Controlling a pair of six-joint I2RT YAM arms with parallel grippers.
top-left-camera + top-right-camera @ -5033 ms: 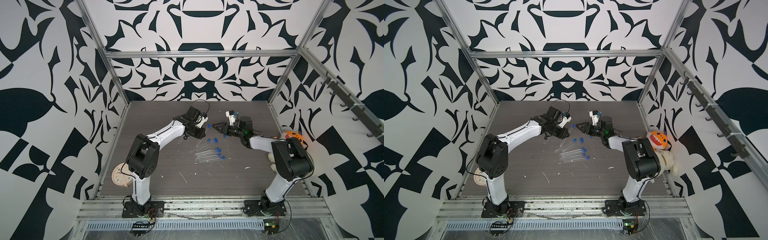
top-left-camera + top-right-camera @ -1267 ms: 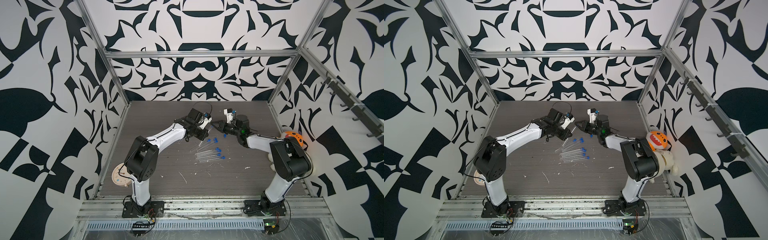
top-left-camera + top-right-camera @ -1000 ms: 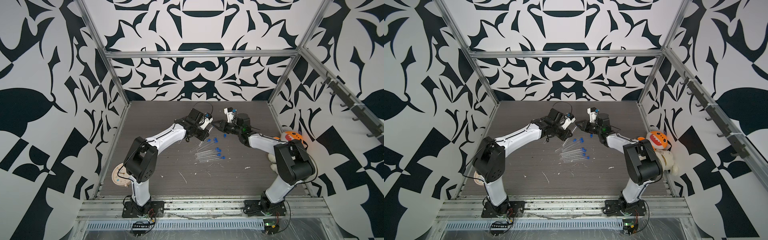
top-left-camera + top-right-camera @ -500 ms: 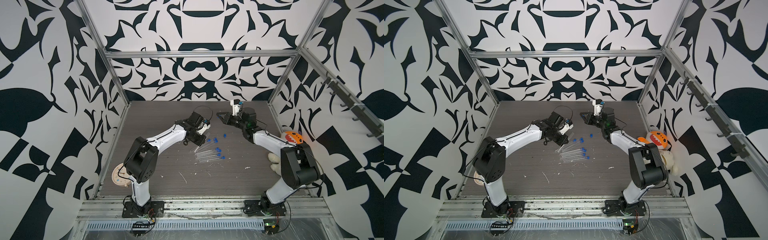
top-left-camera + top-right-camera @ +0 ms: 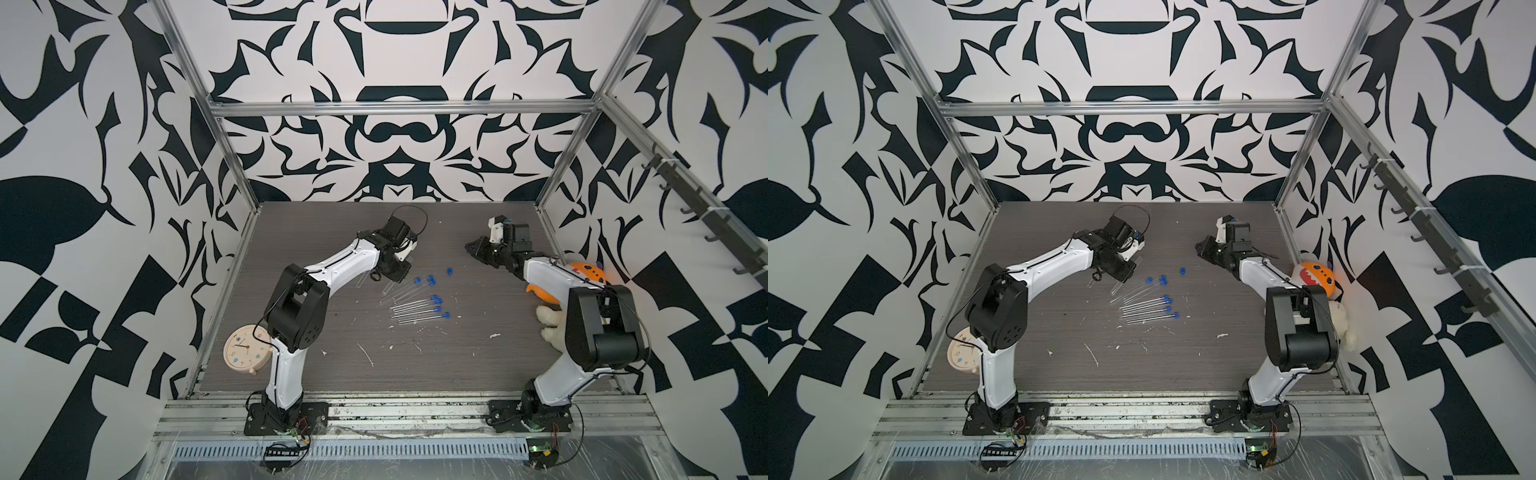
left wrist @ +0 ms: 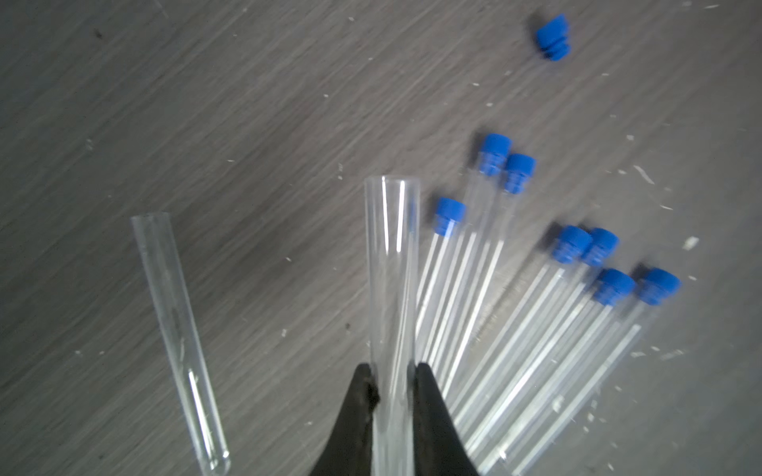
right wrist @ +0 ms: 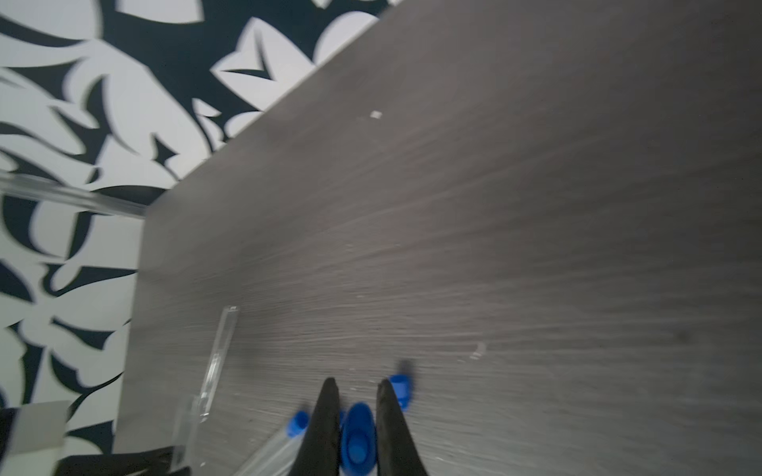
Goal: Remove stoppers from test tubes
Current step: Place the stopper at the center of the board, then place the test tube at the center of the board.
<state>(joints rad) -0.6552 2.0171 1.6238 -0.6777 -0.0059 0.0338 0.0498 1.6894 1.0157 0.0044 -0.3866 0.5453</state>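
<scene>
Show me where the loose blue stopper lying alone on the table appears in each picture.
Top view: loose stopper alone, just beyond the capped tubes.
Top view: loose stopper, same spot.
Left wrist: loose stopper, past the capped tubes.
Right wrist: loose stopper peeking past the right end effector.
Shared landmark: the capped tubes.

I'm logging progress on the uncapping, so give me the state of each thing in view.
left gripper: shut on held tube
held tube: unstoppered
right gripper: shut on held stopper
bare tube: lying on table, unstoppered
seven tubes: lying, stoppered
loose stopper: lying on table
</scene>
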